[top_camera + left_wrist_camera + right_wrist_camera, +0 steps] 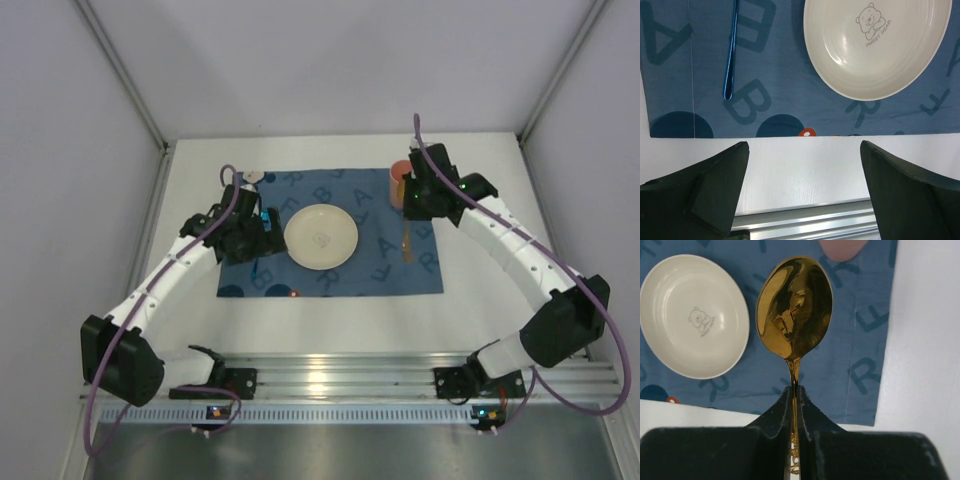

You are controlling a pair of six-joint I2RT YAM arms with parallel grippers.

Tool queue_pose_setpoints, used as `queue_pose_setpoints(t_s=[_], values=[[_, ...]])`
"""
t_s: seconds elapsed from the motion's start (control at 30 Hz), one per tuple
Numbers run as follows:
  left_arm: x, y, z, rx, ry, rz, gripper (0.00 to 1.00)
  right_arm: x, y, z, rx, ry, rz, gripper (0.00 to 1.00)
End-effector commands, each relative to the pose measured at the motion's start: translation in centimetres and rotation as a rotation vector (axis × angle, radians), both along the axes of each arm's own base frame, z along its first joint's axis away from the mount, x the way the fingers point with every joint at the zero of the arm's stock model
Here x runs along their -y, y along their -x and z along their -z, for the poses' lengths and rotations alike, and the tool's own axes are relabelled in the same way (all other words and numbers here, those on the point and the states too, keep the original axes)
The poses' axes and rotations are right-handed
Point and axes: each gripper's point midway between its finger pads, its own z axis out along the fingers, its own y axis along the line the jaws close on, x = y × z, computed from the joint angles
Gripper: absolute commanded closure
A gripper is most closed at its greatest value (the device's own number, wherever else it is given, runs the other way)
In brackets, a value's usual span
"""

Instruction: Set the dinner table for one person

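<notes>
Spoon-laying in hand: your right jaws pinch the gold spoon [795, 305] above the blue placemat [380, 270] at the white desk's [330, 320] centre, left jaws gaping empty; next likely calls for laying it flat between the bear-printed plate [320, 236] and the desk's right edge.

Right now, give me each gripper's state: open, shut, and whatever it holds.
Left gripper: open, holding nothing.
Right gripper: shut on the gold spoon.
</notes>
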Motion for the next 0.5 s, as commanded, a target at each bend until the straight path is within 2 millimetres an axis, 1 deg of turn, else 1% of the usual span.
queue_pose_setpoints(t_s=[0.0, 0.07, 0.13, 0.2, 0.27, 0.3, 0.37, 0.4, 0.47], values=[[-0.1, -0.4, -2.1, 0.055, -0.002, 0.006, 0.02, -3.0, 0.7, -0.6, 0.031, -0.090, -0.027, 1.00], [-0.5, -0.2, -2.5, 0.061, -0.014, -0.002, 0.02, -4.5, 0.9, 1.0, 0.008, -0.101, -0.048, 1.00], [-0.9, 0.3, -2.9, 0.060, -0.025, -0.007, 0.02, -5.4, 1.0, 2.8, -0.027, -0.100, -0.056, 1.00], [-1.3, 0.5, -3.5, 0.075, -0.036, -0.011, 0.02, -6.7, 0.8, 4.5, -0.047, -0.101, -0.076, 1.00], [-1.8, 1.2, -3.6, 0.065, -0.051, -0.008, 0.02, -7.7, 0.4, 5.6, -0.055, -0.121, -0.084, 1.00], [-2.0, 1.4, -3.9, 0.072, -0.056, -0.010, 0.02, -8.1, 0.3, 6.8, -0.078, -0.112, -0.085, 1.00], [-2.4, 2.1, -4.0, 0.061, -0.071, -0.010, 0.02, -8.9, -0.2, 7.4, -0.077, -0.117, -0.098, 1.00], [-2.7, 2.3, -4.3, 0.070, -0.076, -0.014, 0.02, -9.2, -0.4, 8.2, -0.091, -0.108, -0.100, 1.00], [-3.1, 2.9, -4.3, 0.063, -0.088, -0.016, 0.02, -9.5, -1.0, 8.6, -0.084, -0.107, -0.096, 1.00]])
